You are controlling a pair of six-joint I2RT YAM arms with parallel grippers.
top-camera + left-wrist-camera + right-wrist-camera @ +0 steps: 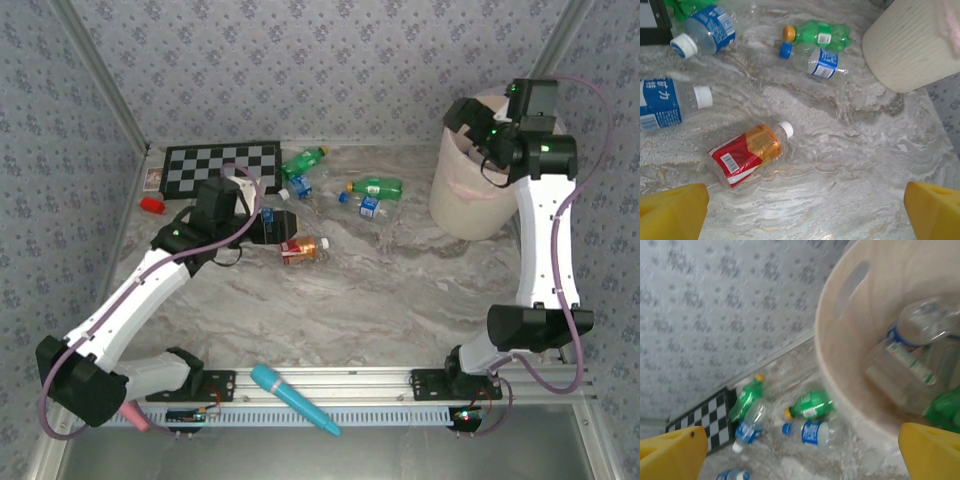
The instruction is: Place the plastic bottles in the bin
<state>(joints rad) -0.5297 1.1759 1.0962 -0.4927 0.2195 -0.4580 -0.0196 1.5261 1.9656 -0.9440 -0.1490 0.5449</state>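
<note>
The left fingers (pixel 671 214) are wide apart, with nothing between them. Just ahead of them, closer to the left one, a red bottle (pixel 747 152) with a white cap lies on its side on the desk (pixel 855 165). Past it lie two blue-label bottles (pixel 710 27), a green bottle (pixel 822 35) and a small blue-cap bottle (pixel 822 64). The bin (pixel 910 45) stands far ahead, on the right finger's side.

The right fingers (pixel 932 452) are wide apart too and hold nothing. Their camera looks down into the bin, just ahead of the right one. Inside lie some clear bottles (pixel 920 322) and a bit of green plastic (pixel 947 412). From the top camera, the right arm covers the bin's mouth.

The top camera shows a checkered board (pixel 220 165) against the back wall and a red block (pixel 151 205) by the left wall. A teal microphone (pixel 295 398) lies at the near edge. The desk is bare between the red bottle and the bin, and across its near half. The bin sits close to the far right corner.
</note>
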